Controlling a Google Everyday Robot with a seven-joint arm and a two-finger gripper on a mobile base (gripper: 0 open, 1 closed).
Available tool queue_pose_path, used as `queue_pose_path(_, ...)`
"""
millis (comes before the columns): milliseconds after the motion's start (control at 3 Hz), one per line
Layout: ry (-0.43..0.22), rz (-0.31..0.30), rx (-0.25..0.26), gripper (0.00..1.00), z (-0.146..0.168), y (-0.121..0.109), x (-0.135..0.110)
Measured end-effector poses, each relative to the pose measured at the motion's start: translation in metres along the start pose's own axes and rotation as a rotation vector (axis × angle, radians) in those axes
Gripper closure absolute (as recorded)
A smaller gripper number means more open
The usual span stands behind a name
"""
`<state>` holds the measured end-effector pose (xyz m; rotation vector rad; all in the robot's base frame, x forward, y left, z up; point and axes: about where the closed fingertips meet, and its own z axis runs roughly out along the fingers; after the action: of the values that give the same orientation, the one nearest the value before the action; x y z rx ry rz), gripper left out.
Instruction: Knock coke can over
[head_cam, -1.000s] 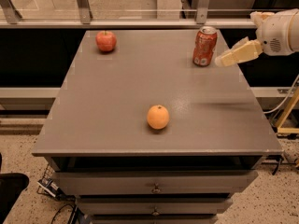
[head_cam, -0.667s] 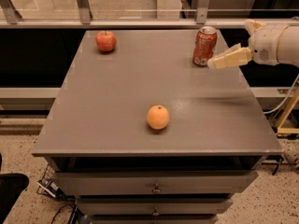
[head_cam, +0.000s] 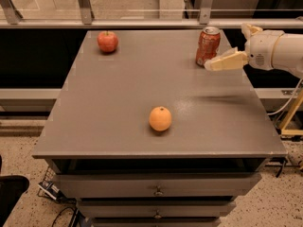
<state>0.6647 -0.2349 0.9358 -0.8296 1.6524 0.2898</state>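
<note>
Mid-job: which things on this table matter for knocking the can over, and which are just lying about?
Job: coke can, upright at the far right of the table; gripper, just right of it.
Lying about: apple, far left; orange, near the front.

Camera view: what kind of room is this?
Probably a robot lab, not a home: a plain gray drawer cabinet holds a coke can, an apple and an orange, cables trail on the speckled floor, and a robot gripper hangs close beside the can.
</note>
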Motion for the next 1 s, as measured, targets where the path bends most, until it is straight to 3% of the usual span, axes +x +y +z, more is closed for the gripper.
queue_pose_path(1000, -0.138, 0.177, 0.030, 0.00, 0.021, -0.018, 0.022)
